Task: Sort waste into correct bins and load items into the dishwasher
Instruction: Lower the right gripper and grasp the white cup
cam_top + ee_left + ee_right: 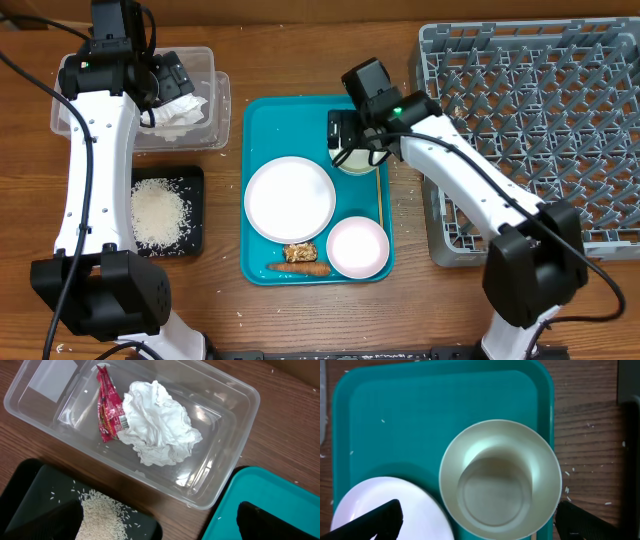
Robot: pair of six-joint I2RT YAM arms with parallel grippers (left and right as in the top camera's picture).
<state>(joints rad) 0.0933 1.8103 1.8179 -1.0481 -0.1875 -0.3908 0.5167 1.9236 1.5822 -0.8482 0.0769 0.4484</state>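
Observation:
A teal tray (262, 120) holds a white plate (290, 198), a white bowl (357, 247), a pale green cup (355, 158), a carrot piece (300, 267) and a brown food scrap (299, 252). My right gripper (350, 135) is open just above the cup (500, 480), with one finger on each side of it (480, 520). My left gripper (165, 85) is open and empty (160, 520), hovering over the clear bin (210, 130). The bin (240, 425) holds a crumpled white tissue (157, 422) and a red wrapper (107, 407).
A black bin (195, 240) with rice (158, 212) sits in front of the clear bin. A grey dishwasher rack (530, 120) stands to the right of the tray. A thin wooden stick (381, 200) lies along the tray's right edge.

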